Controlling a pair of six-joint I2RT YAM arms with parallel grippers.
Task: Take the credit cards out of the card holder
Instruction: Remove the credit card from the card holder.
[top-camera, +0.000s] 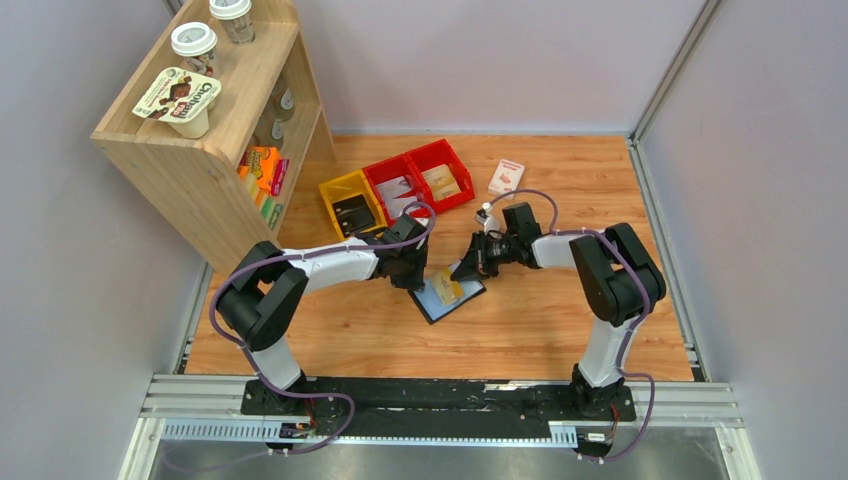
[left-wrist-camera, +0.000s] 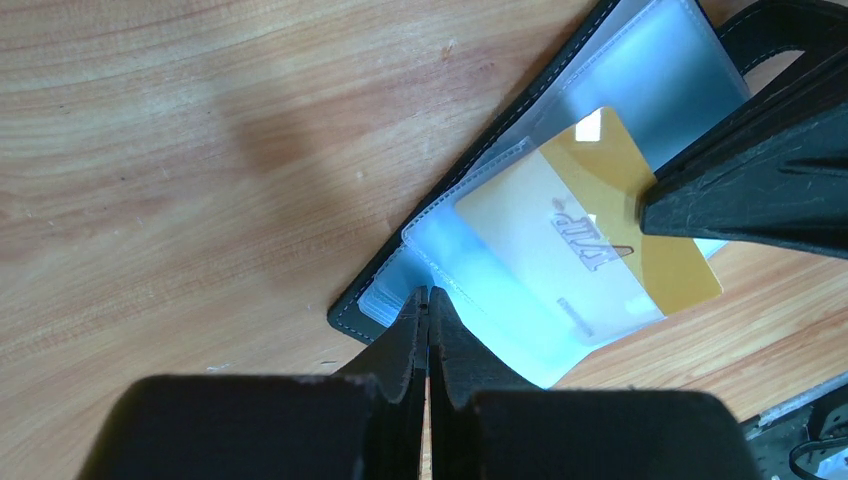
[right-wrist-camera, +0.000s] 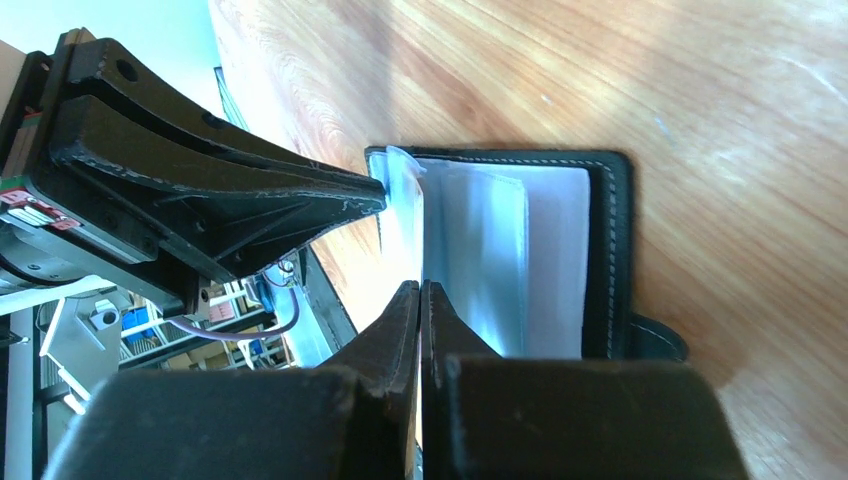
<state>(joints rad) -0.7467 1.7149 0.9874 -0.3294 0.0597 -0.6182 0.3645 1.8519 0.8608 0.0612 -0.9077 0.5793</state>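
One credit card (left-wrist-camera: 600, 165) visible, gold, half out of a clear sleeve of the open card holder (right-wrist-camera: 610, 250), which lies flat on the surface (left-wrist-camera: 200, 200). Frosted sleeves blur anything else inside. Right tool (right-wrist-camera: 421, 290) jaws together at the card's edge, whether it actually pinches is unclear because the tip covers it. Left tool (left-wrist-camera: 428, 300) closed, tips on the sleeve corner.

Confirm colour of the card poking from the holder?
Golden-yellow credit card, silvery lettering; left wrist view shows best.
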